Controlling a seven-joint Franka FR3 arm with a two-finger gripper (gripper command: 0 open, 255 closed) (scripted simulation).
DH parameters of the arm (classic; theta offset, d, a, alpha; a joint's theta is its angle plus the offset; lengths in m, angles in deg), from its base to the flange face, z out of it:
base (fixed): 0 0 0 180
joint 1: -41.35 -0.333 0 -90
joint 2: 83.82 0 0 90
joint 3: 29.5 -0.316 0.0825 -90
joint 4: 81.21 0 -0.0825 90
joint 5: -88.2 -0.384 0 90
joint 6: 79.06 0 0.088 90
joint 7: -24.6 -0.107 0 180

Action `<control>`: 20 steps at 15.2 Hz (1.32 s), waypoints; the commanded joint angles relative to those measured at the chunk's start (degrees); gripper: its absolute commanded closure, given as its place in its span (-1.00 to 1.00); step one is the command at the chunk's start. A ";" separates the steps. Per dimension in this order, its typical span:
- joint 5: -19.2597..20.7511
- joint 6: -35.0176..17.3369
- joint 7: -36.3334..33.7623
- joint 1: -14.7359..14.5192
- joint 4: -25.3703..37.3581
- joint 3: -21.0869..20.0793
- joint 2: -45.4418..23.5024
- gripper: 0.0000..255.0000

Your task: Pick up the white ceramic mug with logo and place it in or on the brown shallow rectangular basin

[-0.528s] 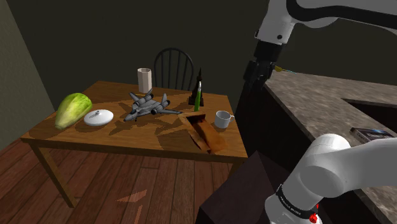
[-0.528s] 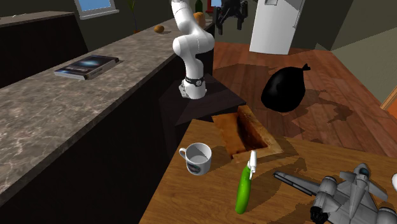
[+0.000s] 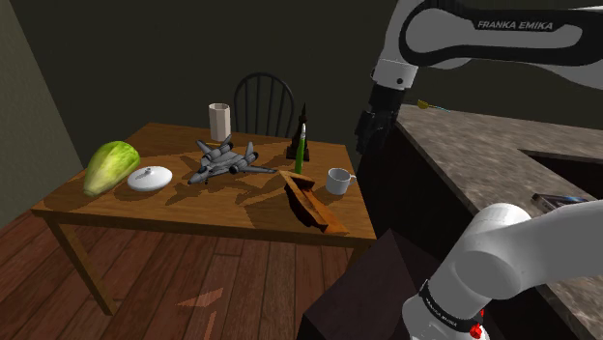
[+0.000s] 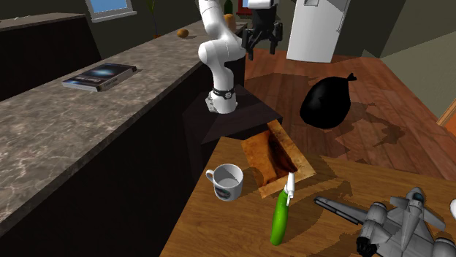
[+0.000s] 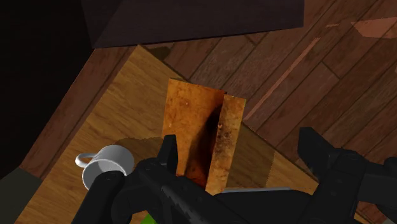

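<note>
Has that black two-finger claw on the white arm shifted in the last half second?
Yes. In the shoulder view the black two-finger gripper has dropped and slid left, away from the grey stone counter and nearer the wooden table.

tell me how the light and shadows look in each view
Shoulder view: dim, with soft shadows beside the toy plane on the table. Second exterior view: brighter, the black bag shadows the floor. Wrist view: the basin is dark inside.
</note>
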 commanded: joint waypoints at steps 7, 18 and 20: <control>3.51 -14.10 5.06 1.62 -2.56 3.39 -11.95 -1.00; 5.41 -30.63 11.21 3.42 2.37 7.52 -33.62 -1.00; 5.27 -33.02 12.37 3.80 4.24 8.08 -37.91 -1.00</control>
